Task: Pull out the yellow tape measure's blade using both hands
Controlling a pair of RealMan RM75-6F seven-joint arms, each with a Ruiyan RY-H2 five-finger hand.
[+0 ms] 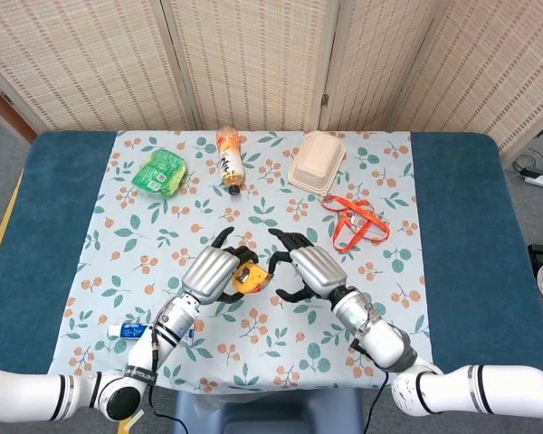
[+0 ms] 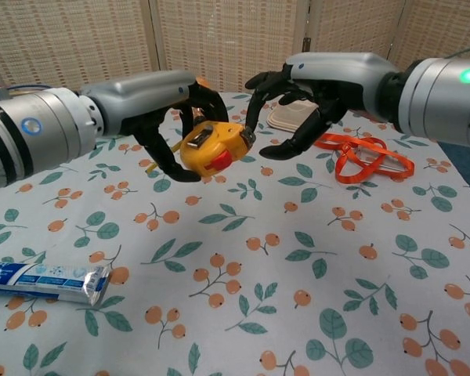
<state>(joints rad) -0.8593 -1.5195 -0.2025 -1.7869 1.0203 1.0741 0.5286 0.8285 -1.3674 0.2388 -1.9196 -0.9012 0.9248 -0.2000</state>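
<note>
The yellow tape measure (image 2: 211, 146) with a red button hangs above the flowered cloth, gripped from behind and below by my left hand (image 2: 163, 106). In the head view the tape measure (image 1: 248, 278) peeks out between both hands. My right hand (image 2: 307, 88) faces it from the right with fingers spread and curved. One fingertip (image 2: 251, 131) sits at the case's front end, and the thumb hangs apart below it. No blade shows outside the case. Seen from the head camera, my left hand (image 1: 210, 273) and right hand (image 1: 313, 268) almost meet.
A toothpaste tube (image 2: 44, 280) lies near the front left. An orange strap (image 2: 362, 157) lies right of the hands, with a beige food box (image 1: 317, 161) behind it. A bottle (image 1: 230, 160) and a green packet (image 1: 159, 174) lie at the back.
</note>
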